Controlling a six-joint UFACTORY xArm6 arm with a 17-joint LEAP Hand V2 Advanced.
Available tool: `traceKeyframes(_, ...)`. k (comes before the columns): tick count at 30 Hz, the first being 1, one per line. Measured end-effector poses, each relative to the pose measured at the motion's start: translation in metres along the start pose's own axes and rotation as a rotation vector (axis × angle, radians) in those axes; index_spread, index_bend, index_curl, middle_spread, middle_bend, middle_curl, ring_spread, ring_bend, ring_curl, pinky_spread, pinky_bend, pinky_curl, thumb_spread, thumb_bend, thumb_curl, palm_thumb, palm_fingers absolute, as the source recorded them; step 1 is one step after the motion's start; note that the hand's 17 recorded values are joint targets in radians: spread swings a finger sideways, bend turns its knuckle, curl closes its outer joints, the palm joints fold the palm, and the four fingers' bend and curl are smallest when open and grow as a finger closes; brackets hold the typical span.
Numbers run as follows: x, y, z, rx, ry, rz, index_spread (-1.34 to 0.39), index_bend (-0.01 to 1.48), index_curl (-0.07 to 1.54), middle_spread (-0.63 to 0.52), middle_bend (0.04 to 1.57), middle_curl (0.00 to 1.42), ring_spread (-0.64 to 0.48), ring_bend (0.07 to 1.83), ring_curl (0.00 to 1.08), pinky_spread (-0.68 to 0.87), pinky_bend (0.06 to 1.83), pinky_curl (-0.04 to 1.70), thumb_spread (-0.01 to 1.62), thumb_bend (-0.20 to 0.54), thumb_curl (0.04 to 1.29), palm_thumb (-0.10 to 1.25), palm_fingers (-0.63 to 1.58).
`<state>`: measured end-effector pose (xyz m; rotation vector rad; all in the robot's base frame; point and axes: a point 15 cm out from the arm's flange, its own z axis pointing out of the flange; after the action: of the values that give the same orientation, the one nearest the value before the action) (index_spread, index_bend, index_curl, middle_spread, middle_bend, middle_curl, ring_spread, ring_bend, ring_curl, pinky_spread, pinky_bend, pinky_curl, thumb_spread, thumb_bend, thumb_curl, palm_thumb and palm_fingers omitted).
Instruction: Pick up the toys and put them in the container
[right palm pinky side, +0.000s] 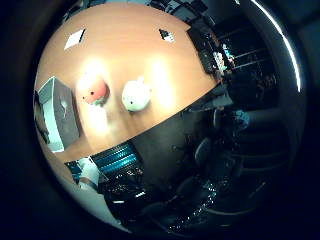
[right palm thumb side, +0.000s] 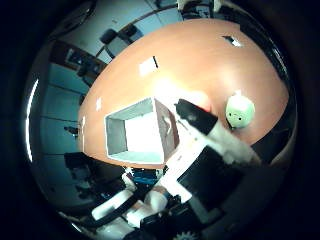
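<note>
Two toys lie side by side on the orange-brown table (right palm pinky side: 165, 80): a red and pink round toy (right palm pinky side: 93, 91) and a pale green round toy (right palm pinky side: 136, 95) with small dark eyes. Beside the red toy stands the container (right palm thumb side: 140, 132), an open grey box with a pale inside and nothing showing in it. My hand (right palm thumb side: 210, 132) hovers well above the table and holds nothing. One black-tipped white finger stretches out straight over the gap between box and toys. It hides most of the red toy in the thumb side view.
Two small black-and-white cards (right palm pinky side: 75, 38) (right palm pinky side: 167, 35) lie flat near the table's far side. The table's curved edge (right palm pinky side: 165, 120) runs close to the toys. Beyond it are dark office chairs (right palm pinky side: 202, 150) and a desk with equipment (right palm pinky side: 212, 52).
</note>
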<state>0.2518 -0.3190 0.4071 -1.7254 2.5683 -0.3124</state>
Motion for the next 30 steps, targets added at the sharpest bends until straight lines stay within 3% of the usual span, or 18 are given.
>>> traceKeyframes(4,0.033,0.000,0.028,-0.020,-0.049,0.048,-0.39,0.13,0.28,-0.04,0.19,0.31,0.13,0.33,0.21,0.38,0.37,0.25,1.12,-0.032,0.26,0.51,0.23)
traceKeyframes(10,0.060,-0.007,0.062,-0.037,-0.087,0.071,-0.36,0.16,0.27,0.05,0.19,0.31,0.18,0.31,0.22,0.38,0.41,0.28,1.11,-0.022,0.26,0.47,0.13)
traceKeyframes(30,0.120,-0.004,0.162,-0.082,-0.102,0.091,-0.36,0.17,0.29,0.06,0.19,0.31,0.19,0.26,0.24,0.39,0.39,0.29,1.09,-0.020,0.27,0.48,0.11)
